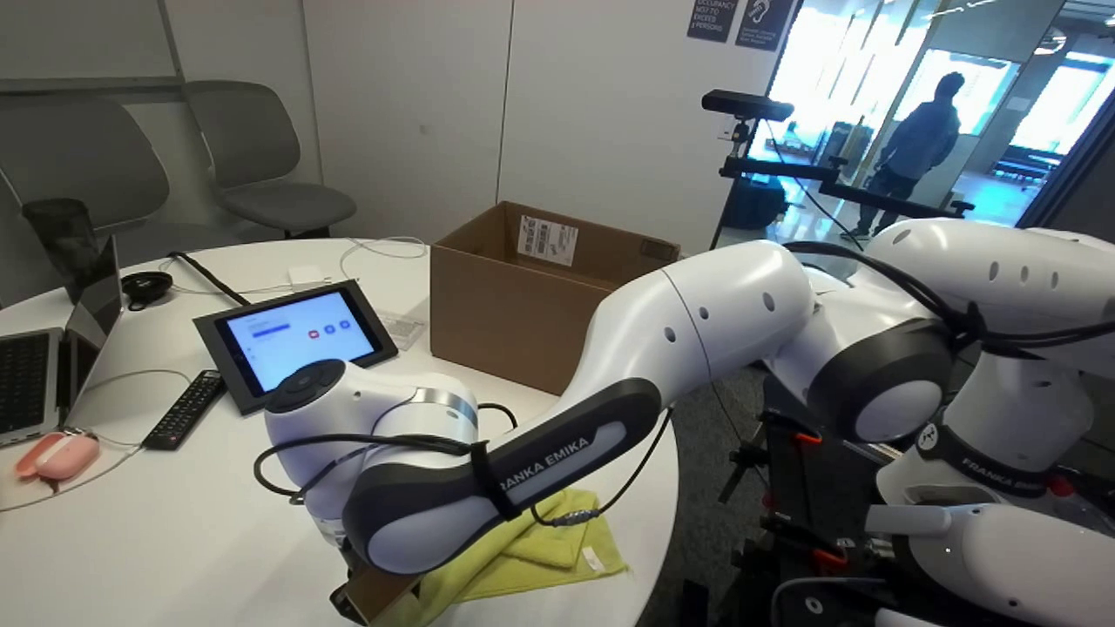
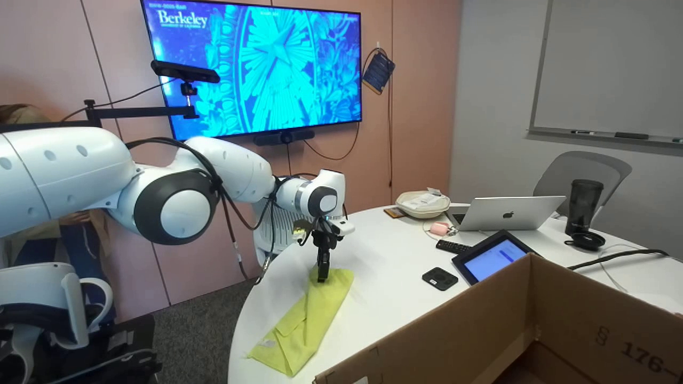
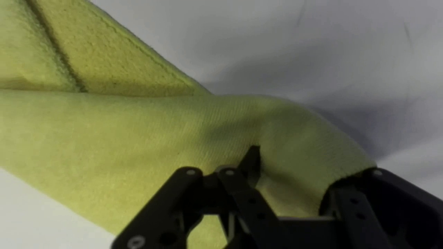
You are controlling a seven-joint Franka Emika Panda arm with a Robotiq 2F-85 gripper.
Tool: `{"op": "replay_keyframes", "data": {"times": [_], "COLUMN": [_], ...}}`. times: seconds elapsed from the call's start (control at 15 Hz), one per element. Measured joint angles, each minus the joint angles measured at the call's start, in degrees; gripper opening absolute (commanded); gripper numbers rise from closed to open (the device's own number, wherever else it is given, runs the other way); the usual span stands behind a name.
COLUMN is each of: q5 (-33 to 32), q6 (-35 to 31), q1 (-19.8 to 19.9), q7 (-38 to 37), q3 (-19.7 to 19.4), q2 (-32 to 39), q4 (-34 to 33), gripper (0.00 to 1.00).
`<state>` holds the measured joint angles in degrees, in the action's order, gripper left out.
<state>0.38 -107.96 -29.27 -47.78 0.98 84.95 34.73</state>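
Touching yellow-green towel (image 2: 307,320) nr. curved edge of tabletop (image 2: 389,298), gripper (image 2: 323,274) is nearly closed, one finger (image 3: 356,209) part-hidden; white tag (image 1: 593,558) in both ext. views only.

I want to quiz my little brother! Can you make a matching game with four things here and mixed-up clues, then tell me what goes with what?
1. cloth
2. earbud case
3. cardboard box
4. wall-mounted TV

A. open at the top
B. showing the word "Berkeley"
C. touching the fingers
D. pink

Right pairs: 1-C, 2-D, 3-A, 4-B
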Motion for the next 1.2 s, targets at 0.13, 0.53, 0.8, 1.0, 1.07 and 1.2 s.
{"op": "replay_keyframes", "data": {"times": [0.13, 0.53, 0.8, 1.0, 1.07, 1.2], "q5": [0.0, -0.07, -0.07, -0.05, -0.02, 0.06], "q6": [0.7, 3.24, 5.11, 7.14, 8.06, 10.02], "q1": [0.21, 1.48, 2.72, 3.54, 3.7, 3.89], "q7": [0.01, 0.06, -0.24, -2.07, -2.99, -5.11], "q3": [0.0, -0.6, -1.58, -1.6, -1.6, -1.6], "q2": [0.02, 0.01, -1.31, -2.03, -2.24, -2.65], "q4": [-0.33, -3.18, -3.87, -3.86, -3.81, -3.68], "gripper": [0.06, 0.06, 0.06, 0.06, 0.06, 0.06]}}
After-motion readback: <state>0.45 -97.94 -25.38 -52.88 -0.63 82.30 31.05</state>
